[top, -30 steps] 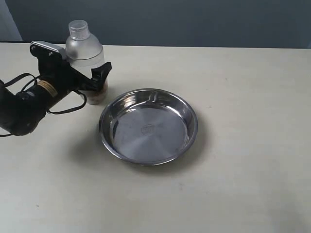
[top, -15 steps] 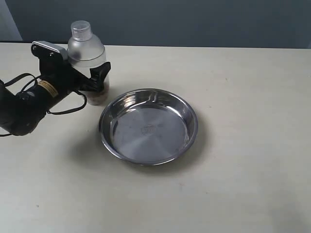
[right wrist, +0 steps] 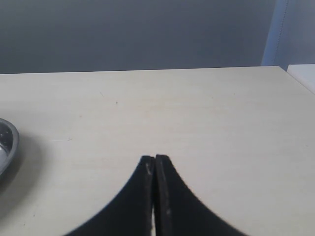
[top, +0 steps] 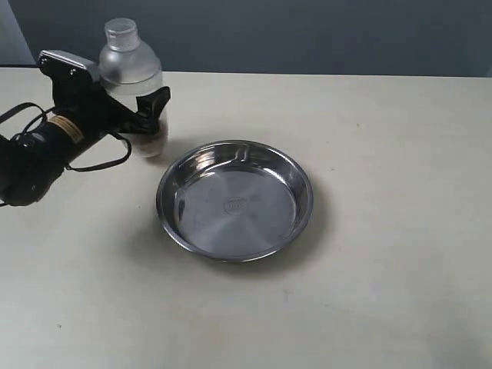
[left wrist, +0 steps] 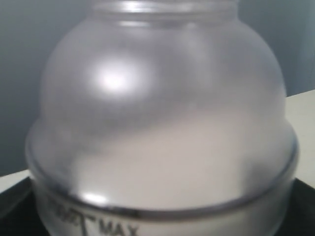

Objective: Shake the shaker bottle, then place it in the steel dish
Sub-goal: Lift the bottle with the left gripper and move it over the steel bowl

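The frosted shaker bottle [top: 134,73] with its small round cap is held at the back left of the exterior view, brown granules showing low in it. My left gripper [top: 138,111] is shut on the bottle's body, black fingers on either side. In the left wrist view the bottle's domed shoulder [left wrist: 162,113] fills the picture, with the black fingers showing at both lower corners. The steel dish [top: 300,173] lies on the table to the bottle's right, with nothing in it. Its rim [right wrist: 11,140] shows in the right wrist view. My right gripper [right wrist: 154,160] is shut over bare table, out of the exterior view.
The left arm's black body and cables [top: 34,150] stretch along the table's left side. A dark wall runs behind the pale tabletop [top: 384,269].
The bottle and left gripper have shifted up and a little left over the last second, after a small dip rightward. The dish has not moved.
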`<state>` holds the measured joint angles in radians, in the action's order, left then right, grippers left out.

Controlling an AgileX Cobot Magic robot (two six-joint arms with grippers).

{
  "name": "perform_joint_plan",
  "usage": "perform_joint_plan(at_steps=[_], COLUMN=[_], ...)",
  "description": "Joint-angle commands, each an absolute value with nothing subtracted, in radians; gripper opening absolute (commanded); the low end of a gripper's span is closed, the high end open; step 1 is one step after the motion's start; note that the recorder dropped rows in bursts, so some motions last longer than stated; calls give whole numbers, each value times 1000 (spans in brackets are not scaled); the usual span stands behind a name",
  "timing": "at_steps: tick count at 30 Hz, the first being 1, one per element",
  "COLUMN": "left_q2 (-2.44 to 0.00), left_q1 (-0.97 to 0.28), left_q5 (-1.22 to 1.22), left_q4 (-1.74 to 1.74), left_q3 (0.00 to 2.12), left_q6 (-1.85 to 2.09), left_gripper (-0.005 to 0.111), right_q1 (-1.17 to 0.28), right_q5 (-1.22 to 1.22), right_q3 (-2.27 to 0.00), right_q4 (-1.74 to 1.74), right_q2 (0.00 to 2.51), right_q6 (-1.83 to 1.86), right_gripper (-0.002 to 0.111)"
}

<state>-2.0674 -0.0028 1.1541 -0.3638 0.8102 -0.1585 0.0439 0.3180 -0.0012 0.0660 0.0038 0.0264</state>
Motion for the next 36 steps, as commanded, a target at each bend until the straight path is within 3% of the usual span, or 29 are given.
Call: perform_joint_plan(at_steps=[1, 21, 25, 32, 36], left_q2=[-1957, -1417, -1439, -1365, -1318], left_q1=[1, -1, -85, -160, -186], left_q5=[1135, 1031, 1024, 1094, 841], left_q4=[-345, -696, -979, -839, -869], left_q3=[782, 627, 599, 612, 615], left_q6=[-206, -663, -786, -716, -715], left_gripper=[0, 0, 0, 0, 0], right_q1=[49, 49, 49, 49, 49], right_q5=[305, 305, 305, 305, 305], right_q3=[0, 0, 0, 0, 0], right_q4=[61, 61, 61, 61, 61], right_q2=[0, 0, 0, 0, 0], right_q6=[26, 26, 26, 26, 26], right_gripper=[-1, -1, -1, -1, -1])
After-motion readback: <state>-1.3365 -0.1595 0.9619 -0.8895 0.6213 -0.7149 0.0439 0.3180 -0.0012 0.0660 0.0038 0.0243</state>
